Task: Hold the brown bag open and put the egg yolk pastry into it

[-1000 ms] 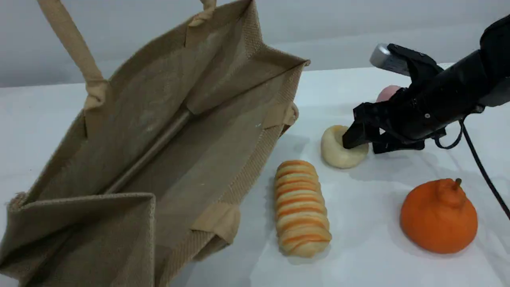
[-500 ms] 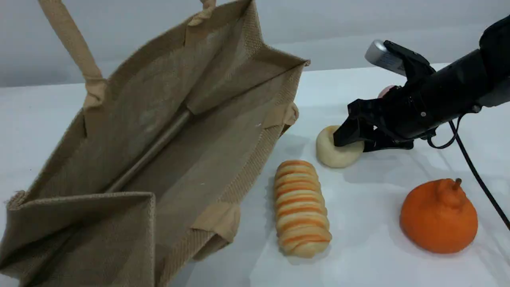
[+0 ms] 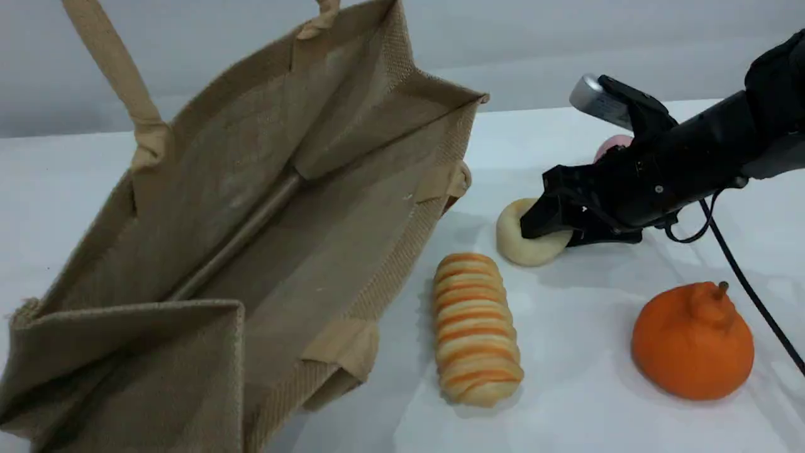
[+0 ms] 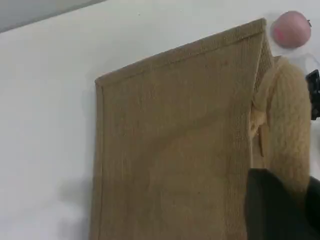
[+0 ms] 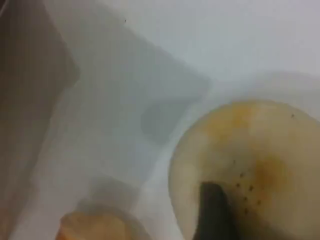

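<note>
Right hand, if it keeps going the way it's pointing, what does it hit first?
The egg yolk pastry: the right hand is already on it. Beyond that, likely the brown bag, though depth is unclear.

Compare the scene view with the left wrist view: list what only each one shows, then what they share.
Only the scene view: the egg yolk pastry under the right gripper, the striped loaf, the orange fruit, the brown bag's open inside. Only the left wrist view: the left gripper shut on a bag handle. Both: the brown bag, the pink ball.
</note>
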{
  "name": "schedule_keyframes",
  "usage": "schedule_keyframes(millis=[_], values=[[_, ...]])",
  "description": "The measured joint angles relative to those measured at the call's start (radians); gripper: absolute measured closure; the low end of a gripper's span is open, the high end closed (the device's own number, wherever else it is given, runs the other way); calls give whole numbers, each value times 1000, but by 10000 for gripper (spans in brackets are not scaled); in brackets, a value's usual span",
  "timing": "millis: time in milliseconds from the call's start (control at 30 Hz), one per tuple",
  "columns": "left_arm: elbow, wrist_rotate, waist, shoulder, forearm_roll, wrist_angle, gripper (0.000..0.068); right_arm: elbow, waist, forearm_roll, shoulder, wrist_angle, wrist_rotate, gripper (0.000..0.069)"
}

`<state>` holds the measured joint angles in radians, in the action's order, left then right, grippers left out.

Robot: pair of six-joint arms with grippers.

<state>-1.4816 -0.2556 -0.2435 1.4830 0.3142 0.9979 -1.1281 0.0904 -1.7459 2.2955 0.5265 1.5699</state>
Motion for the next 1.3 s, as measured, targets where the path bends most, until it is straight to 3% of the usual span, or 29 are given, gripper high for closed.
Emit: schedule_keyframes(millis=[100,300,567,800,1067,1300], values=[[0,0,0,0,0,0,596,0,0,0,0,-1,0,364],[0,-19,0,0,0,0,596,3,-1,12,-30,6,-2,612],[1,-121,0,4,30,-22,596,5,-55,300,-217,9,-278,615],[-56,-158,0,78,82,-24,596,16,-81,530,-422,117,-511,624],[-97,-184,-3,113,120,-23,596,144,-80,526,-613,182,-522,629],[-97,-207,-58,112,140,-9,596,244,-78,485,-756,202,-521,633]])
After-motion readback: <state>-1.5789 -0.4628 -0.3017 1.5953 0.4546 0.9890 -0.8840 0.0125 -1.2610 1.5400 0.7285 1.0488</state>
